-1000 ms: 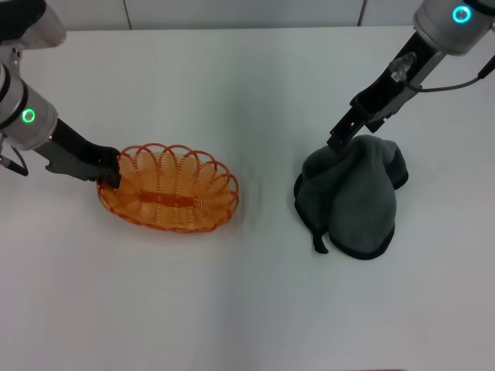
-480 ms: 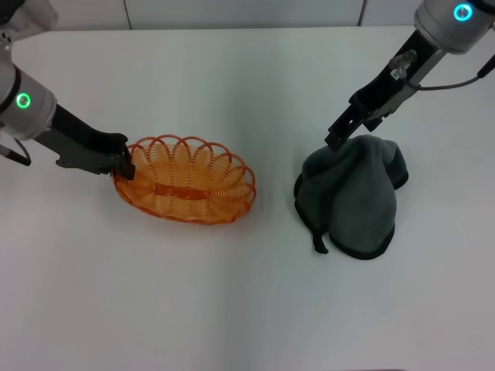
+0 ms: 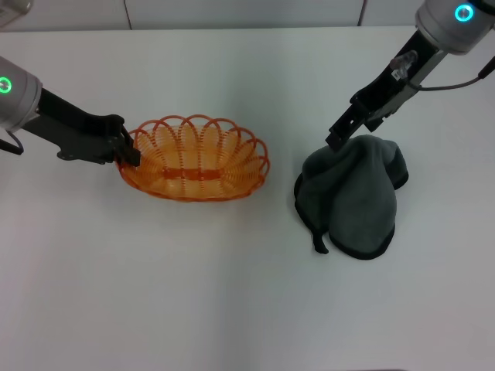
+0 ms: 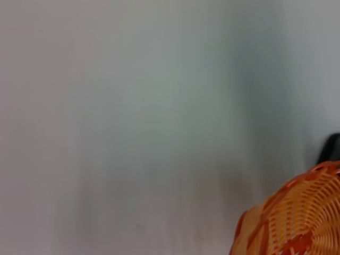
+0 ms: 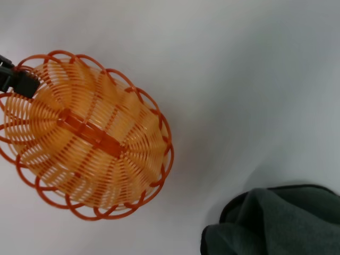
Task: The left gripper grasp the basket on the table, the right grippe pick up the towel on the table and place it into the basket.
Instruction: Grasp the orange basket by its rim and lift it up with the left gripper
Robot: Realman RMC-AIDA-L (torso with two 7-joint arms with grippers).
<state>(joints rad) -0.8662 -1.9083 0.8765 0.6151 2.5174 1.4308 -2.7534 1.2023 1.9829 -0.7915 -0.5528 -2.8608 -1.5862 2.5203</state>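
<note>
Fingers of left gripper [image 3: 128,148] clamped on rim of shallow orange wire-weave basket [image 3: 195,158], left-centre above white table [image 3: 232,294]. Right grippe [image 3: 337,139] hovering above rumpled dark grey towel [image 3: 354,197]; fingers open. Risk: thin rim hold could slip, basket tipping.

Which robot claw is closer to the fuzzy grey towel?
The right gripper. It sits at the towel's far upper edge, hovering above it. The left gripper is far across the table, clamped on the basket's rim.
</note>
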